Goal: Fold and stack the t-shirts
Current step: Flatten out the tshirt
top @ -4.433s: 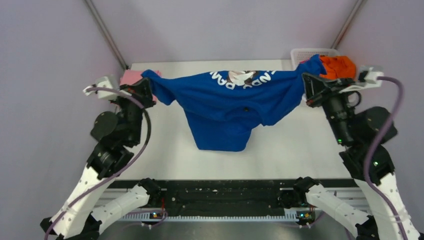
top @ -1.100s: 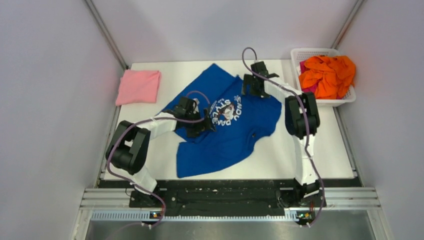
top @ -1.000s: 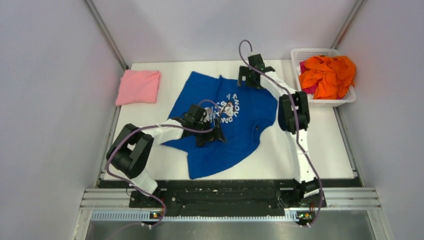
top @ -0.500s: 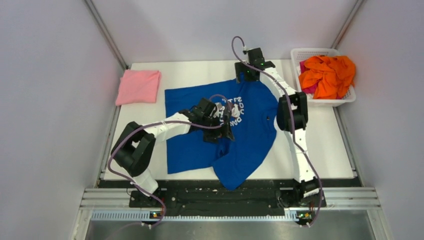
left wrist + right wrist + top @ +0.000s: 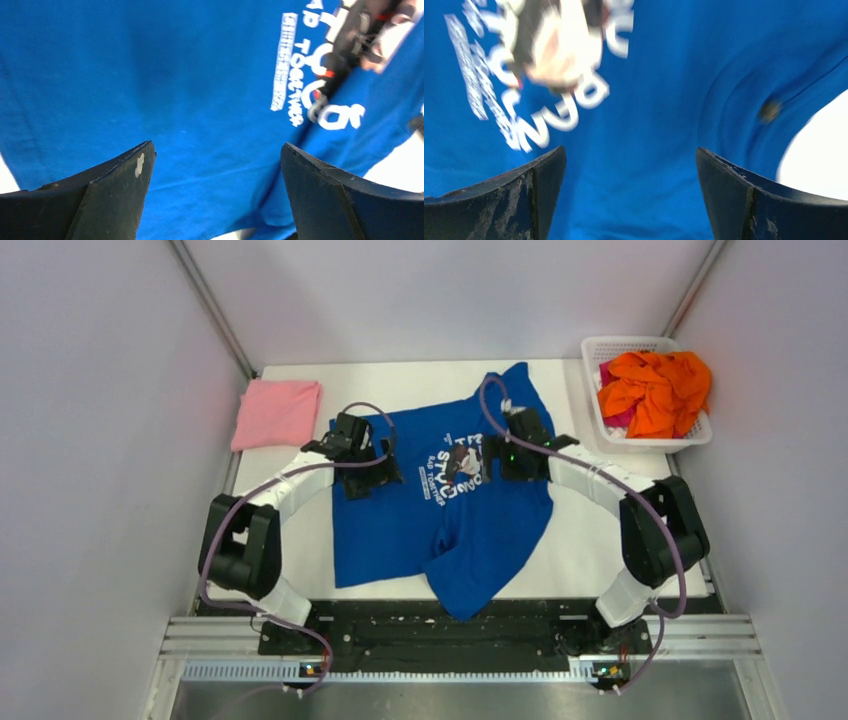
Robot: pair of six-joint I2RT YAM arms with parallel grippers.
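A royal blue t-shirt [image 5: 440,525] with white lettering lies spread, print up, across the middle of the table; one corner hangs over the near edge. My left gripper [image 5: 373,476] hovers over its left part, jaws wide apart with only blue cloth [image 5: 150,75] below them. My right gripper [image 5: 497,462] is over the print's right side, also open, and nothing sits between its fingers above the cloth [image 5: 664,125]. A pale pink t-shirt [image 5: 277,412] lies folded at the far left. Orange t-shirts [image 5: 655,388] are heaped in the basket.
The white lattice basket [image 5: 617,343] stands at the far right corner. Bare white table [image 5: 600,540] shows right of the blue shirt. Grey walls enclose both sides, and a black rail [image 5: 440,625] runs along the near edge.
The left gripper has drawn back to the left across the shirt. The right gripper has come from the far edge down beside the print. The shirt's top part has shifted; both grippers have opened.
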